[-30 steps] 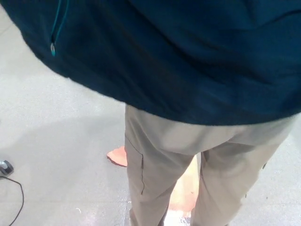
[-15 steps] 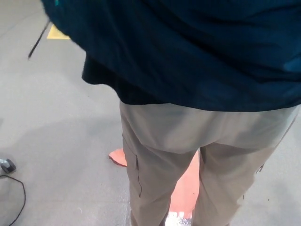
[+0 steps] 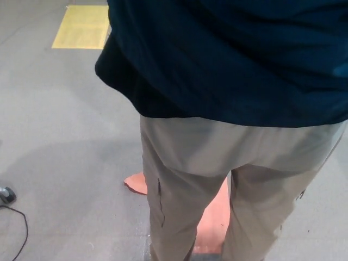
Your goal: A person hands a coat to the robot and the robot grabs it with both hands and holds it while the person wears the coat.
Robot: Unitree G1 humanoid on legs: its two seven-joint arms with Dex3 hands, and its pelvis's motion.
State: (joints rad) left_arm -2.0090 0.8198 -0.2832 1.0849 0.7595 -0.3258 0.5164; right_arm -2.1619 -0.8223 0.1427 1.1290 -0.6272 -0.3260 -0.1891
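Head view, looking down at a person standing close in front of me with their back turned. Neither of my hands shows anywhere in the picture, so I cannot tell whether they are open, closed or holding cloth.

Filling the top of the view is the coat point(image 3: 239, 60) — dark navy, matte, hanging over the person's back and hips. Its lower hem runs in a soft curve from the left across to the right edge, and a darker fold bulges out at the left side. Below it are beige trousers point(image 3: 185, 179), smooth woven cloth with a seam and a narrow pocket slit down the left leg.

Judging by the way it drapes, the coat is soft, limp and fairly light; it would sag and slip if pinched at one spot only. I would want a hold near the collar or shoulders with both hands, well apart — that part lies beyond the top of the picture.

Underfoot is the floor point(image 3: 60, 119), grey and faintly speckled. A yellow rectangle point(image 3: 81, 26) is marked on it at the far left, an orange patch point(image 3: 209, 215) lies between and behind the legs, and a thin black cable point(image 3: 22, 228) curls at the near left.
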